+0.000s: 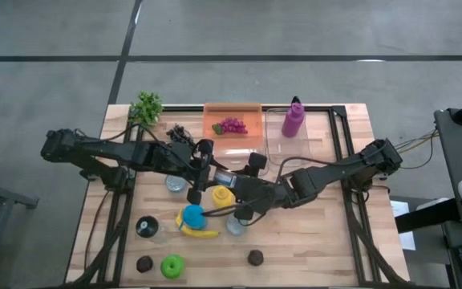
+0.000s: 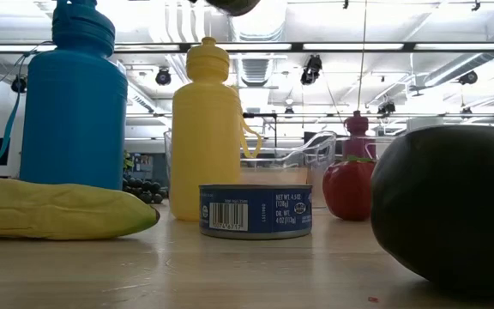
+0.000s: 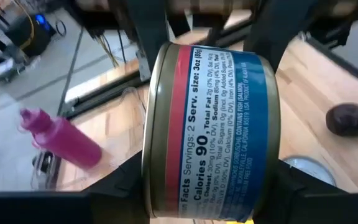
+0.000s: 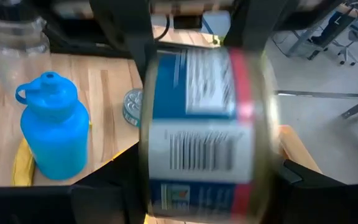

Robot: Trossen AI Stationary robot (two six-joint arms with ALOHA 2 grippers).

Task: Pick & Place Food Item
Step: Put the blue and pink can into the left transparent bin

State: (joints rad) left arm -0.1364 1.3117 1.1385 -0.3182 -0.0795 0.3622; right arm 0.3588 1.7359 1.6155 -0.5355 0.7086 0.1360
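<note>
One can [image 3: 213, 124] [image 4: 204, 130], clamped in both of my grippers [image 3: 210, 186] [image 4: 197, 186]; stiff, heavy, slippery metal, best held across the flat ends.

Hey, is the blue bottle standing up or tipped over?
Upright. The blue bottle stands on its base with its cap on top in the low view, beside the banana; the right wrist view shows the same.

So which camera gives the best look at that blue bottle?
The low view: the blue bottle stands upright, large and sharp, behind the banana. The right wrist view shows it whole but farther off; the high view shows only its top. The left wrist view misses it.
</note>
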